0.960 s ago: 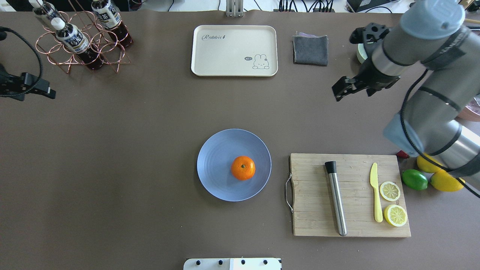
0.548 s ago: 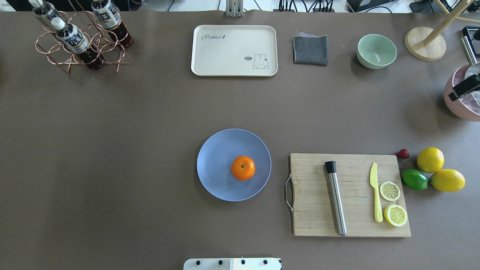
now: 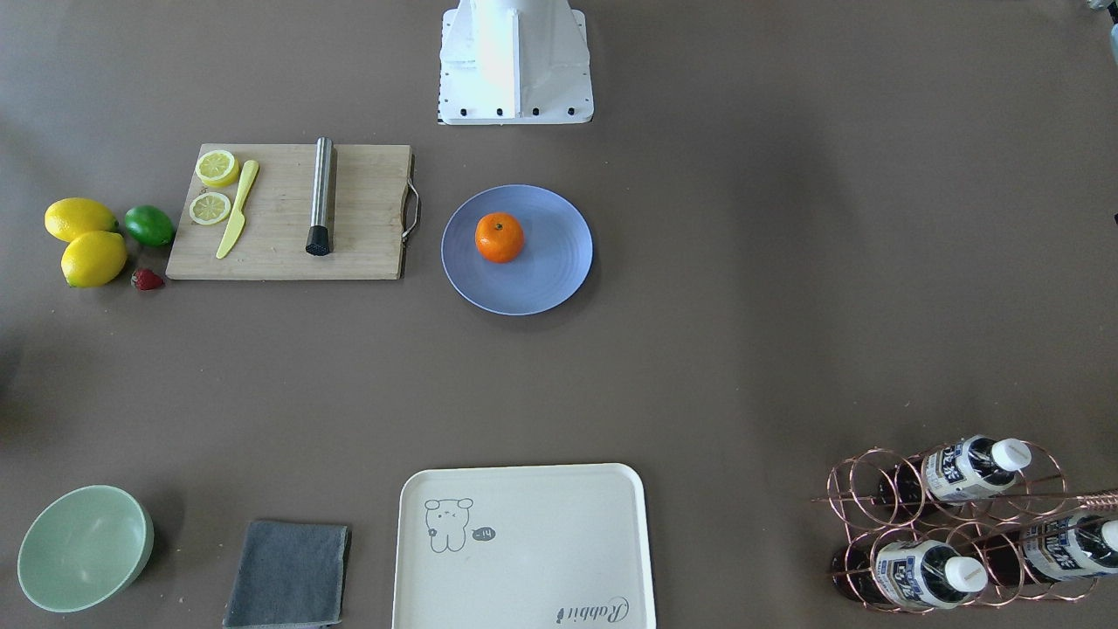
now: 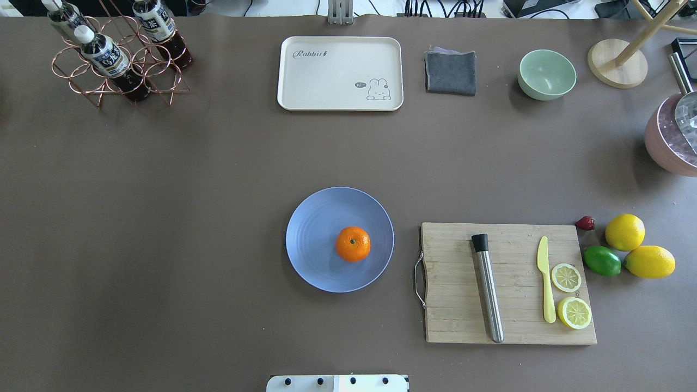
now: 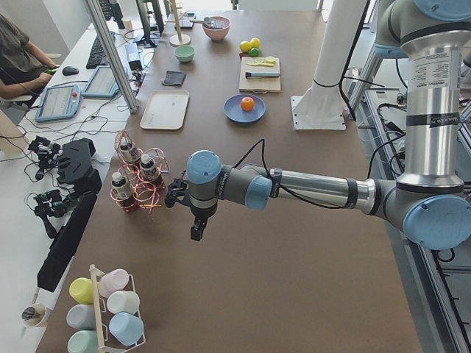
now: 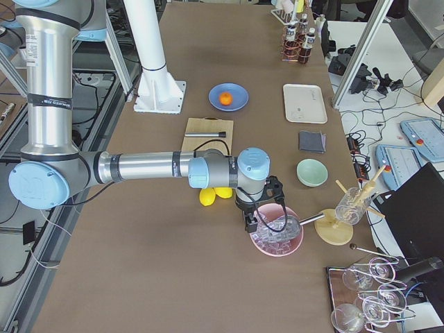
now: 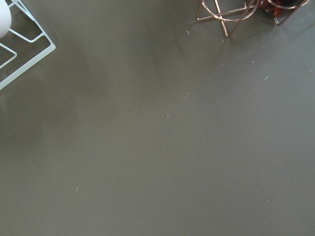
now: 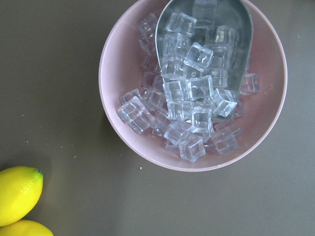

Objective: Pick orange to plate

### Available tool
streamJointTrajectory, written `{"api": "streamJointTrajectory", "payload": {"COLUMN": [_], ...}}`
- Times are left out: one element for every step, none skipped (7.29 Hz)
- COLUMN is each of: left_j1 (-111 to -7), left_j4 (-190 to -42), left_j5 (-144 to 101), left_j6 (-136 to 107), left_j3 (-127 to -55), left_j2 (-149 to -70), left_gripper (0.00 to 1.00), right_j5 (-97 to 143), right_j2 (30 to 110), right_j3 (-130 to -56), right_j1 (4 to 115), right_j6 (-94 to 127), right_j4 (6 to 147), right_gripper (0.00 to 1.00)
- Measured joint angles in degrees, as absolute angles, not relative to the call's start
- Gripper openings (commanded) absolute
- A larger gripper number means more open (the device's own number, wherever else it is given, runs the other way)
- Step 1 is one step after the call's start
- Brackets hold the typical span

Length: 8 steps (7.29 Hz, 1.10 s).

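The orange [image 4: 353, 243] rests on the blue plate [image 4: 316, 239], right of its middle, at the centre of the table; the front view shows the same orange [image 3: 500, 237] and plate [image 3: 550, 262]. No gripper is near them. My left gripper [image 5: 196, 229] hangs over bare table beside the bottle rack, seen only from the left side, and it is open. My right gripper [image 6: 251, 223] hovers above the pink bowl of ice [image 6: 277, 239], seen only from the right side, open. Neither wrist view shows fingers.
A cutting board [image 4: 452, 283] with a steel muddler [image 4: 487, 288], yellow knife and lemon slices lies right of the plate. Lemons [image 4: 624, 232], a lime [image 4: 601, 261], green bowl [image 4: 546, 74], grey cloth [image 4: 450, 72], cream tray [image 4: 340, 73] and bottle rack [image 4: 117, 65] ring the table.
Both arms have left the overhead view: the right arm swung off to the right past the green bowl, the left gripper drew back off the left edge. Orange and plate have not moved.
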<state>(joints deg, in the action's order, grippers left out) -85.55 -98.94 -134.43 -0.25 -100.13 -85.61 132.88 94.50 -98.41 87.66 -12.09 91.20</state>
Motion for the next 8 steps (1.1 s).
{"api": "streamJointTrajectory", "payload": {"left_j1": [-85.65, -85.66, -85.68, -85.68, -85.65, -85.62, -85.58, -85.55], "left_j4": [-99.07, -99.11, -99.13, -99.14, -99.14, -99.14, -99.14, -99.14], "left_j5": [-134.33, -134.14, -134.05, -134.03, -134.01, -133.94, -133.84, -133.8], "left_j6": [-0.14, -0.11, -0.11, -0.15, -0.17, -0.17, -0.17, -0.18], "left_j3": [-100.58, -100.86, -101.02, -101.13, -101.1, -101.03, -100.93, -100.87], "left_j2": [-85.33, -85.22, -85.2, -85.19, -85.22, -85.24, -85.25, -85.31], "left_gripper": [0.97, 0.97, 0.97, 0.97, 0.97, 0.97, 0.97, 0.97], "right_j5": [132.85, 132.78, 132.67, 132.59, 132.54, 132.47, 132.51, 132.6], "right_j2": [95.08, 95.33, 95.46, 95.5, 95.52, 95.52, 95.49, 95.46], "right_j3": [-98.26, -98.15, -98.01, -97.97, -97.97, -97.85, -97.69, -97.61], "right_j1": [88.39, 88.74, 88.88, 88.91, 88.91, 88.91, 88.92, 88.92], "right_j6": [-12.47, -12.59, -12.66, -12.69, -12.68, -12.68, -12.7, -12.68], "right_j4": [91.04, 90.95, 90.9, 90.89, 90.88, 90.86, 90.82, 90.8], "right_gripper": [1.0, 1.0, 1.0, 1.0, 1.0, 1.0, 1.0, 1.0]}}
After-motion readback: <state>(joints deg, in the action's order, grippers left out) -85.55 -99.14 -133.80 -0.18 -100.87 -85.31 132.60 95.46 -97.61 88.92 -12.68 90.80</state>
